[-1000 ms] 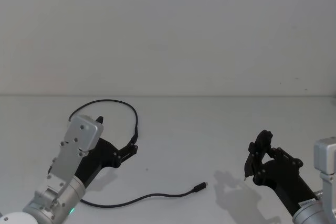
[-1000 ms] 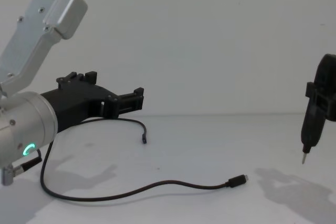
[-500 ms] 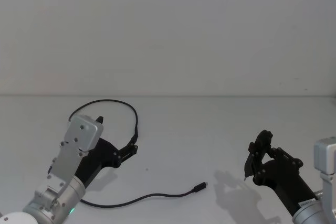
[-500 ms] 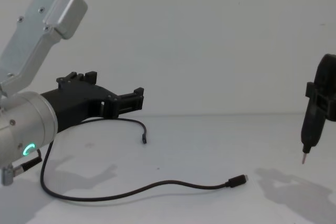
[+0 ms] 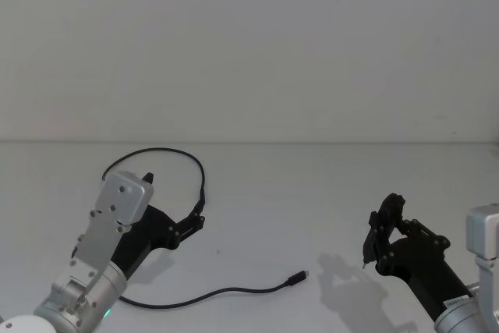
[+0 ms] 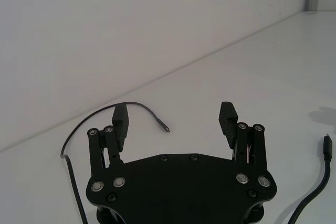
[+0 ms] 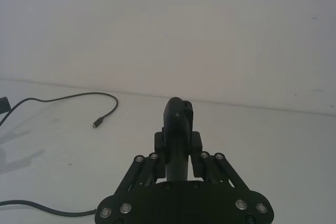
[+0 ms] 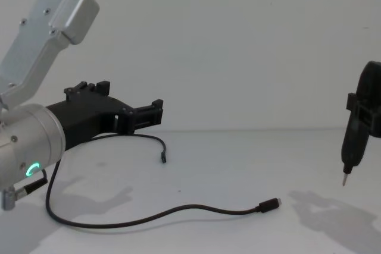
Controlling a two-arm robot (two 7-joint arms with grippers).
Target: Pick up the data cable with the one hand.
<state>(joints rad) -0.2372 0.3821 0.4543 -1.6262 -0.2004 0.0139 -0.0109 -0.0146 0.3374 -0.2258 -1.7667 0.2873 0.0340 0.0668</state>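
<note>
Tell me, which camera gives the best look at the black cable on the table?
The chest view: the data cable shows nearly whole, both plugs included. The head view has the left gripper and its arm covering part; each wrist view catches separate stretches.

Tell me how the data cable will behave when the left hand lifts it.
Probably floppy: the data cable lies in loose curves, so its ends should droop from the open left hand, hovering near the far loop. Likely light, being so thin. It could slip from a loose pinch. The right hand hangs idle, apart.
</note>
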